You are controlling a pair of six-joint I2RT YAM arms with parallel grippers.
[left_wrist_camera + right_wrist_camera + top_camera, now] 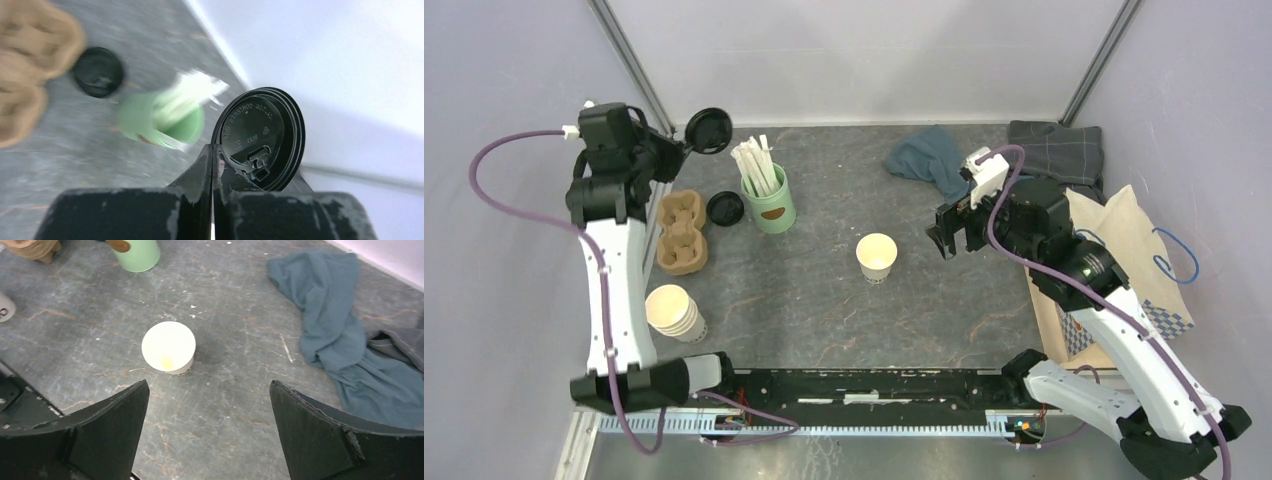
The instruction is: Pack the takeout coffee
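Fingers of our left gripper pinch a black lid by its rim, far left, beyond the cup carrier. Our right gripper gapes wide, just right of the lidless paper cup, which stands upright mid-table, mouth up. We see a green mug and a spare lid to its left, and a blue cloth far right.

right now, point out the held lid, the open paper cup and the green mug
black lid [260, 135], left wrist view, middle of its face
paper cup [168, 346], right wrist view, inside its mouth
green mug [776, 222], top external view, side wall
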